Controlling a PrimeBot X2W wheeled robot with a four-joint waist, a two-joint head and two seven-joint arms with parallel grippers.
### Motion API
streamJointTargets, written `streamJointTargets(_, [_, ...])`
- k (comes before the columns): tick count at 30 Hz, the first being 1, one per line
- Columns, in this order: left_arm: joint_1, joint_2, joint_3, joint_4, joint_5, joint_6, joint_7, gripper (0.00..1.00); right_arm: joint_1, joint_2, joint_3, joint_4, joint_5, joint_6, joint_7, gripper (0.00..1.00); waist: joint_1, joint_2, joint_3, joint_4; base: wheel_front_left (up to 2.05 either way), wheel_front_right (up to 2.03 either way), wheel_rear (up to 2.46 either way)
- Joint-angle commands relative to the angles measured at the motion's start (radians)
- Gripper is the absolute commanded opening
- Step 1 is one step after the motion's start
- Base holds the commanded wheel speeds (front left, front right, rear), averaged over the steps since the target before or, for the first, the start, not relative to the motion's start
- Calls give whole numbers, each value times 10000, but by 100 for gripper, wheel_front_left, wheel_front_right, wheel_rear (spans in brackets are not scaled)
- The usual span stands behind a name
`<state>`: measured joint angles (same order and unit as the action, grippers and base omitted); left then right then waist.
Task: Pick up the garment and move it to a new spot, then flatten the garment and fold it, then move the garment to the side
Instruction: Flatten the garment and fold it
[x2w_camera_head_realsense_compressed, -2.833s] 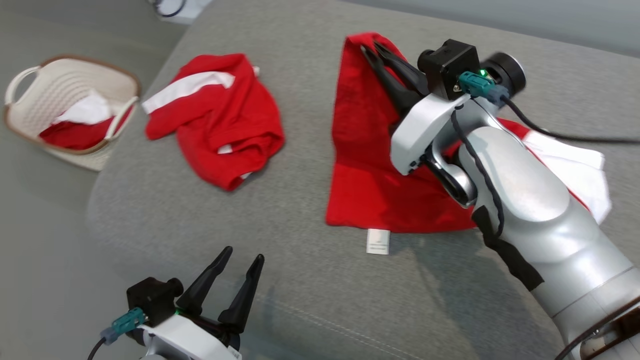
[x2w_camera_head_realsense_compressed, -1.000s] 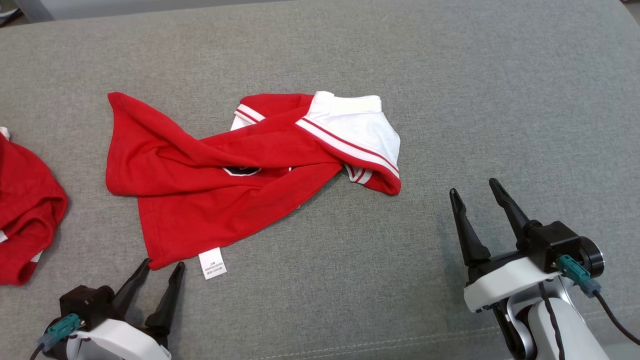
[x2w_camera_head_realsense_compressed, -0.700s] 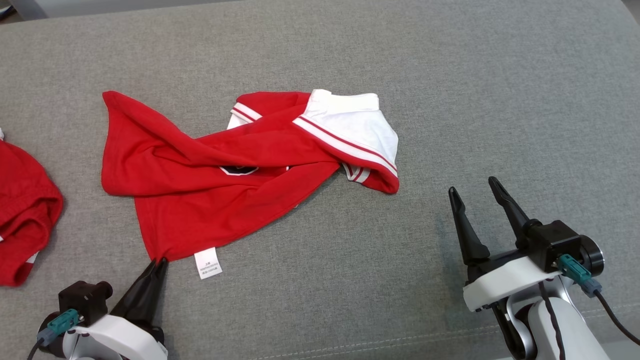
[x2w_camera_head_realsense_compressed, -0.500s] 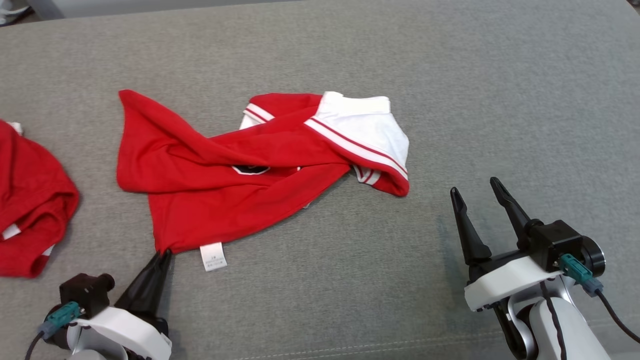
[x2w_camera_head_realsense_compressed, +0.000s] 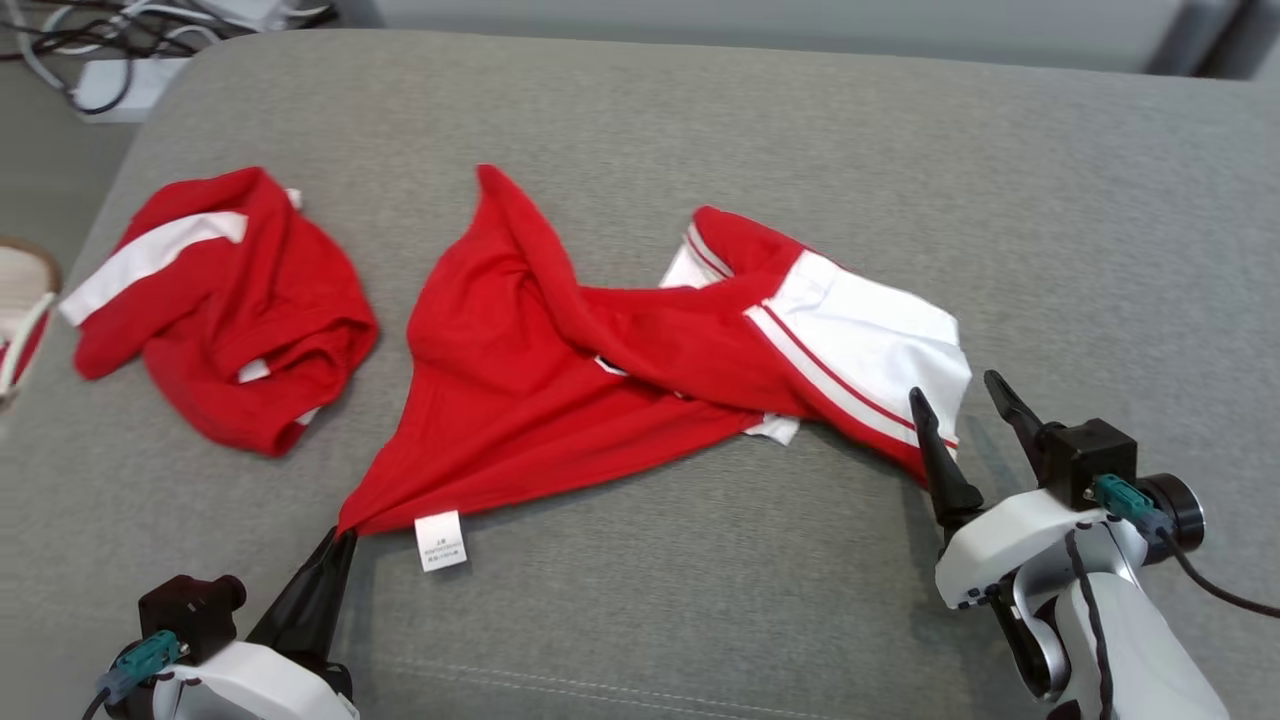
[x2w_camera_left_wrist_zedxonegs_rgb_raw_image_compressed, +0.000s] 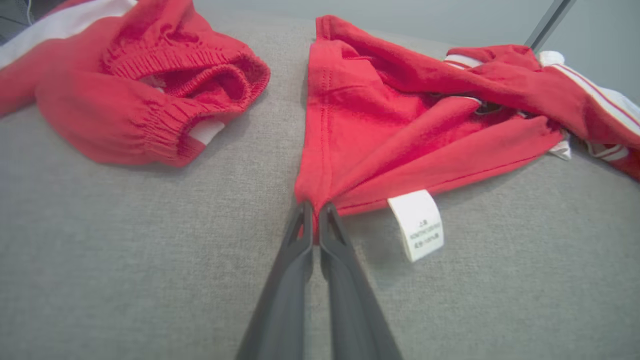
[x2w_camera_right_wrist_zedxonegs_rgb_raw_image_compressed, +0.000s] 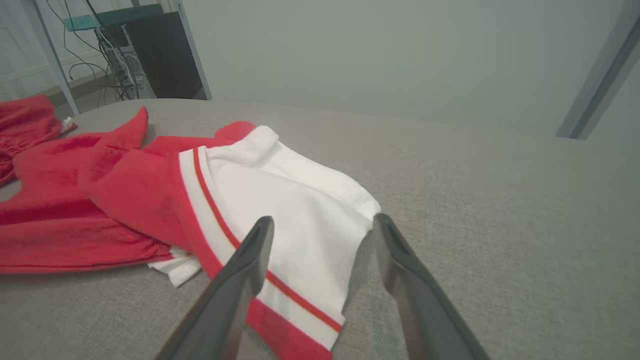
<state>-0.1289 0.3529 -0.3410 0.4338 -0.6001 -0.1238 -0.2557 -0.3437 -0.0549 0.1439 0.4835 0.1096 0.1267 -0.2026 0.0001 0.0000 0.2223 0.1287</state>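
- Red-and-white garment (x2w_camera_head_realsense_compressed: 560, 380) lies twisted on the grey cushion (x2w_camera_head_realsense_compressed: 700, 620), its near corner now pulled to a point.
- Left gripper (x2w_camera_head_realsense_compressed: 342, 540), spread a second ago, now pinches that corner beside the white label (x2w_camera_head_realsense_compressed: 440, 540).
- Right gripper (x2w_camera_head_realsense_compressed: 952, 390) stands spread, now just beside the garment's white end and no longer well apart from it.

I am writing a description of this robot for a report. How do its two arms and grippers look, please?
Both look alike. The left gripper and the right gripper each have two long, dark, tapering fingers on a white housing. A black block beside the fingers carries a teal connector with a dark cable. The right forearm is silvery grey.
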Motion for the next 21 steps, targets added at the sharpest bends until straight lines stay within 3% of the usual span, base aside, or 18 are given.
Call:
streamJointTargets(1, [-133, 248, 322, -60, -42, -69, -61, 0, -296, 47, 208, 49, -202, 40, 132, 100, 0, 0, -94, 550, 0, 0, 0])
streamJointTargets(5, [-217, 237, 141, 17, -173, -69, -61, 0, -468, 47, 302, 381, -256, 40, 338, 100, 0, 0, -17, 872, 0, 0, 0])
streamJointTargets(6, [-239, 236, 84, -9, -225, -69, -61, 17, -470, 47, 361, 431, -218, 40, 390, 100, 0, 0, 3, 906, 0, 0, 0])
streamJointTargets(7, [-264, 237, 48, -73, -266, -69, -61, 70, -466, 47, 433, 459, -218, 40, 432, 100, 0, 0, 32, 930, 0, 0, 0])
streamJointTargets(8, [-287, 241, 25, -145, -278, -69, -61, 100, -451, 47, 552, 456, -218, 40, 466, 100, 0, 0, 61, 940, 0, 0, 0])
streamJointTargets(14, [-250, 214, 73, -615, -285, -69, -61, 100, -107, 47, 1224, -35, -382, 40, 634, 100, 0, 0, 170, 748, 0, 0, 0])
streamJointTargets(21, [-154, 187, 41, -1105, -212, -69, -61, 100, 540, 47, 1772, -797, -1233, 40, 1763, 100, 0, 0, 283, 413, 0, 0, 0])
